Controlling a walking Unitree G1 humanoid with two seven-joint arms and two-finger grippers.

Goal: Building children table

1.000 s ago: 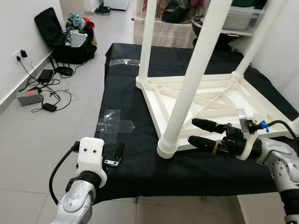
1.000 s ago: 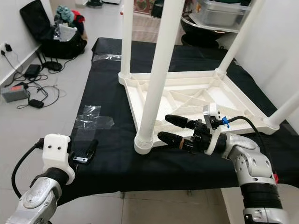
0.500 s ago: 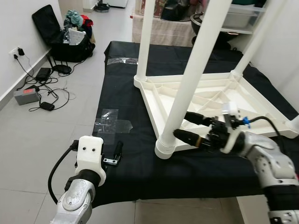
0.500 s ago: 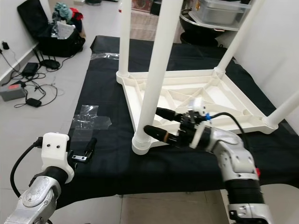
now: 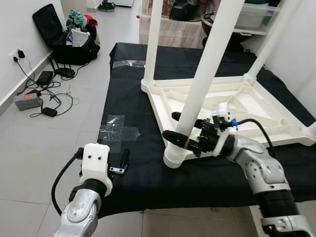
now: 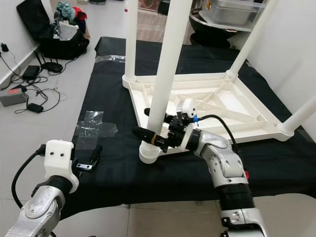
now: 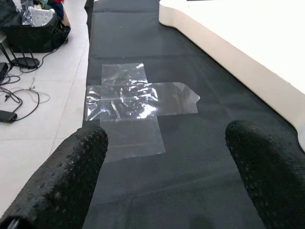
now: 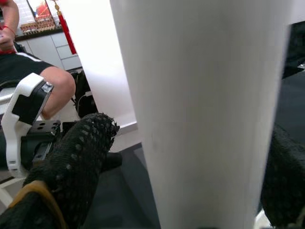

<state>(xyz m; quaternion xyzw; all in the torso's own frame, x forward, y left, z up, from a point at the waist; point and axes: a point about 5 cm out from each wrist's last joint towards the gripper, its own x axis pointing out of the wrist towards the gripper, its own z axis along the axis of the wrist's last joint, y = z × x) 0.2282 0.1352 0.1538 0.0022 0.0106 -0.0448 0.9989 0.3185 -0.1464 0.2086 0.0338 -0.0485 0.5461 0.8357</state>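
Note:
A white children's table (image 5: 256, 98) lies upside down on a black-covered surface, its legs pointing up. The near leg (image 5: 202, 79) stands in the front corner on a ribbed collar (image 5: 174, 157). My right gripper (image 6: 142, 122) is open just above that collar, one black finger on each side of the leg. In the right wrist view the leg (image 8: 200, 109) stands between the fingers (image 8: 81, 152), with a gap on the side that shows. My left gripper (image 7: 167, 157) is open and empty, low over the cloth at its front left edge.
A patch of clear tape (image 5: 118, 131) is stuck on the cloth ahead of the left gripper. Cables, a power brick and an open black suitcase (image 5: 64, 34) lie on the floor to the left. A person's knee (image 8: 52, 86) appears in the right wrist view.
My right gripper has moved left along the table's front edge, and its fingers now stand on either side of the near leg. The left arm has stayed put.

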